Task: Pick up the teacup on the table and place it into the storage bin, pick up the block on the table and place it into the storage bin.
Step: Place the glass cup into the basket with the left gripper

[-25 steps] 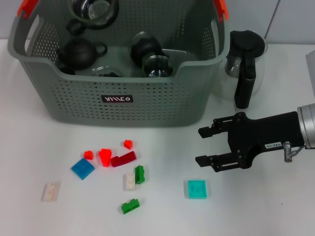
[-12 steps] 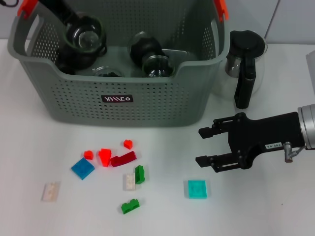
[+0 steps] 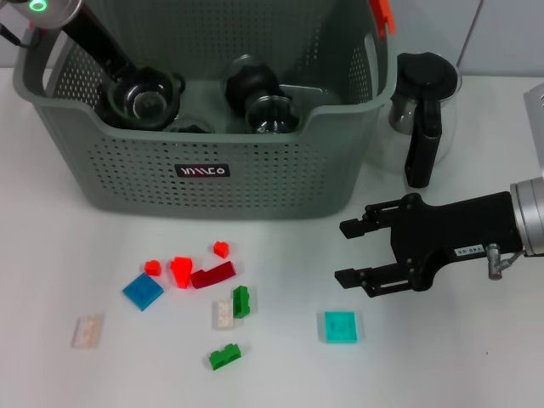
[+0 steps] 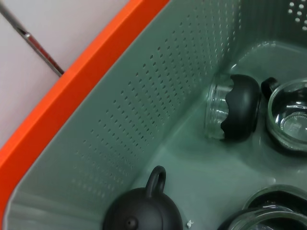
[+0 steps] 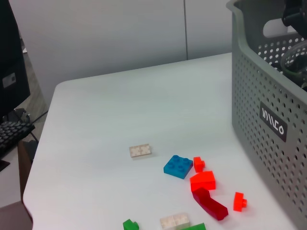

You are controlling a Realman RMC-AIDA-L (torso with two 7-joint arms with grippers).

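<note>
Loose blocks (image 3: 191,293) scattered along the desk's (image 3: 476,357) near edge, right claw (image 3: 347,252) open above the desk right of them, storage bin (image 3: 204,127) at the far edge, left claw inside holding a teacup (image 3: 143,96), grip hidden.

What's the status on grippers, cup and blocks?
Left gripper down inside the grey perforated storage bin, carrying a glass teacup in a black holder. Right gripper open above the table, beside the teal square block. Nothing in the way.

Black two-fingered right pincer (image 3: 347,252) on silver wrist cuff with small white label; left arm black, green-lit ring at eleven o'clock.
</note>
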